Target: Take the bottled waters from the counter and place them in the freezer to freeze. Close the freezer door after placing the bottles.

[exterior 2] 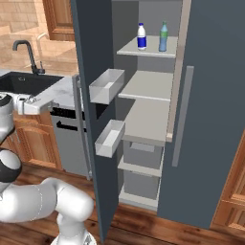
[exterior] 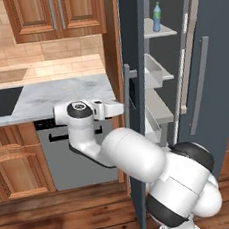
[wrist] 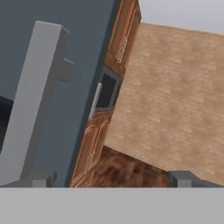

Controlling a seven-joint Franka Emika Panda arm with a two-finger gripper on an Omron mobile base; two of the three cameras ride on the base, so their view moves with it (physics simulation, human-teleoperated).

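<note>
Up at 12 o'clock, both bottles sit shelved; freezer door is stiff, swings easy, so push near handle. Tool spread, empty.

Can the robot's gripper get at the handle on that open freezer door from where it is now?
Probably yes. The gripper sits on the door's outer side, right by the handle, with nothing between them.

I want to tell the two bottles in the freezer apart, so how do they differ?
The white bottle has a white cap and a dark blue label; the pale blue bottle has a green cap and no dark label. The white bottle looks stouter, the pale blue bottle slimmer and slightly taller. Both stand upright, side by side but apart, on the top shelf of the open freezer.
</note>
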